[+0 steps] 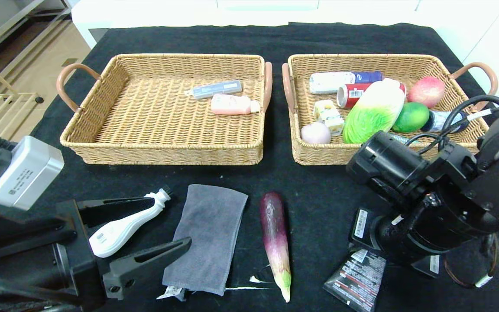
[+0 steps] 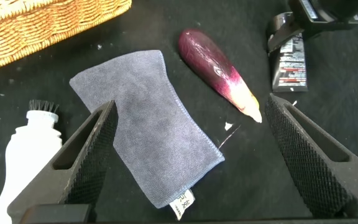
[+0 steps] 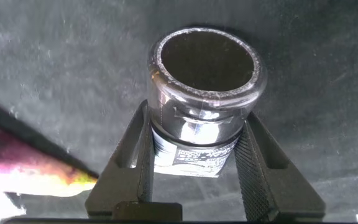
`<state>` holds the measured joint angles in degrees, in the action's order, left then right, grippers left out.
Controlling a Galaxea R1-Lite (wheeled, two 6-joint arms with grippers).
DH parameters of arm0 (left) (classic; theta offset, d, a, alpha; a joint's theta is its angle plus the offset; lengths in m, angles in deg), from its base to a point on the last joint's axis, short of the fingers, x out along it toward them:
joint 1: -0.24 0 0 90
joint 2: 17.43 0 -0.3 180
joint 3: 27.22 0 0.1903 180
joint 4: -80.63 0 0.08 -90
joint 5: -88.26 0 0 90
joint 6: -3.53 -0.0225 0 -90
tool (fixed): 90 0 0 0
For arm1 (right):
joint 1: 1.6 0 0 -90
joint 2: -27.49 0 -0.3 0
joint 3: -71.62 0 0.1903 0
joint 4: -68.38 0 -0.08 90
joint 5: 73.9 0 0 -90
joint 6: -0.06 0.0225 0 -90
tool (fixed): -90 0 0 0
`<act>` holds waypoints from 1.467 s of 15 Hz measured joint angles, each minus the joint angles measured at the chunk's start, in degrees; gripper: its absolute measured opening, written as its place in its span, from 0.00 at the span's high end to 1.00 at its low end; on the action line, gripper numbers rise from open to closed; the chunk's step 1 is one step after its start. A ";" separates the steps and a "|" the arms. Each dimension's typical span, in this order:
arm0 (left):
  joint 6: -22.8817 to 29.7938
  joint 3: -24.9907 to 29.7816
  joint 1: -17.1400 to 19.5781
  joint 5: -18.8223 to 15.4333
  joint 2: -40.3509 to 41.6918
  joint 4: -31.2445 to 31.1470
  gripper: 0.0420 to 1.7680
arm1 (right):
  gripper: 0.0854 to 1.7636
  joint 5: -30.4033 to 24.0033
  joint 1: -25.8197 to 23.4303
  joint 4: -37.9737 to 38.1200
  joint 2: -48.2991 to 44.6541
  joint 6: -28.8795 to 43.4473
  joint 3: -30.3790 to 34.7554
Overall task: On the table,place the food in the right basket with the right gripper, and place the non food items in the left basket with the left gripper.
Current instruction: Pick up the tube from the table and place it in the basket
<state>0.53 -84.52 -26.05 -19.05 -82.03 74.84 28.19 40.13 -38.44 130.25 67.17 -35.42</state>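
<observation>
Clamping a dark, silver-rimmed cylindrical bottle (image 3: 201,102) between its half-closed right fingers (image 3: 253,165) low over the black counter (image 1: 319,190), the robot is starting a food pick, needing lifting toward the right wicker basket (image 1: 314,154), while wide-open, empty left fingers (image 2: 95,155) are hovering over the grey cloth (image 2: 145,118).

text: none legible | black packet (image 1: 357,277): print and barcode too small to read

The black-clothed table (image 1: 319,182) carries two wicker baskets (image 1: 163,108), a grey towel (image 1: 208,242), a brush (image 1: 124,227), an eggplant (image 1: 275,238).
</observation>
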 joint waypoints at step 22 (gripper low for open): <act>0.30 -1.66 3.41 0.09 0.77 0.00 0.03 | 0.57 6.25 10.36 -25.87 4.39 -39.47 -23.19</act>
<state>0.84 -86.18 -22.63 -18.97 -81.26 74.84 34.44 50.49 -64.31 134.64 27.70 -58.61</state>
